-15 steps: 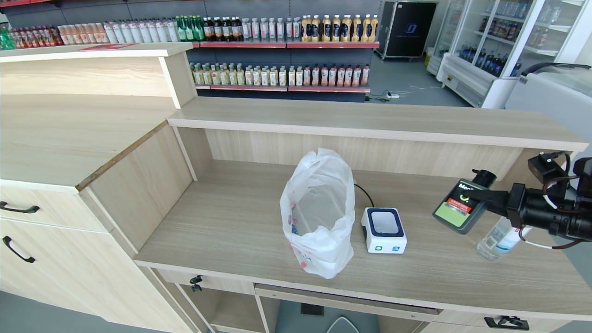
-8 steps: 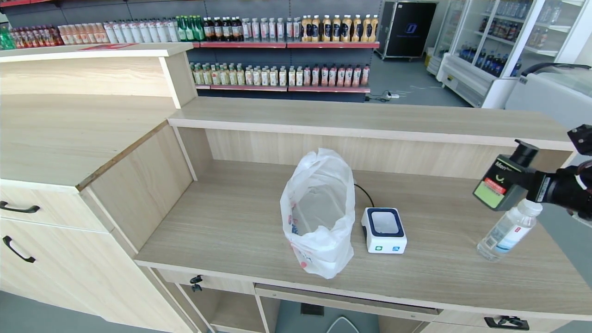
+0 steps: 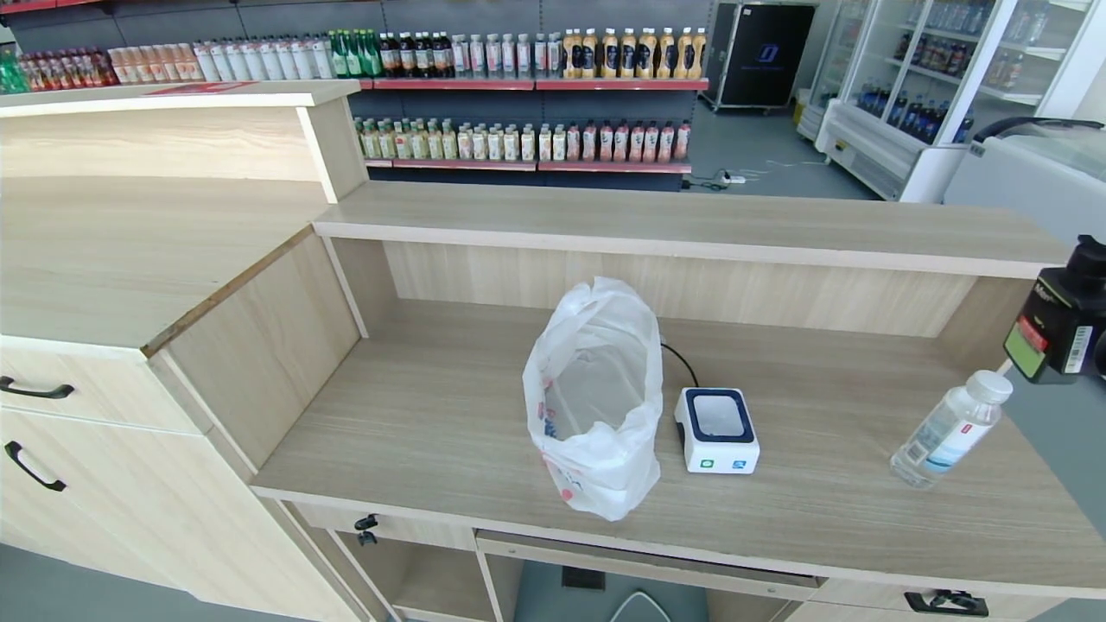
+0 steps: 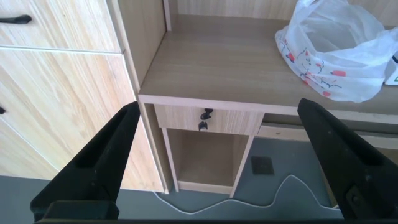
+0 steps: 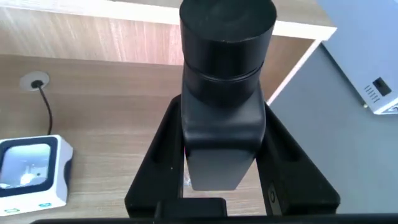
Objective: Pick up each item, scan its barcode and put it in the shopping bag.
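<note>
Black bottle point(image 3: 1058, 333) clamped in right gripper point(image 5: 222, 112), aloft

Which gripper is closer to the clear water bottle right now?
Right. The right gripper, shut on the black bottle, hangs close by the water bottle; the left gripper is off the counter's front left corner.

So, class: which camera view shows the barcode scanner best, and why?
The head view: the barcode scanner sits whole, window up, beside the shopping bag. The right wrist view crops it at the frame edge; the left wrist view gives at most a sliver.
</note>
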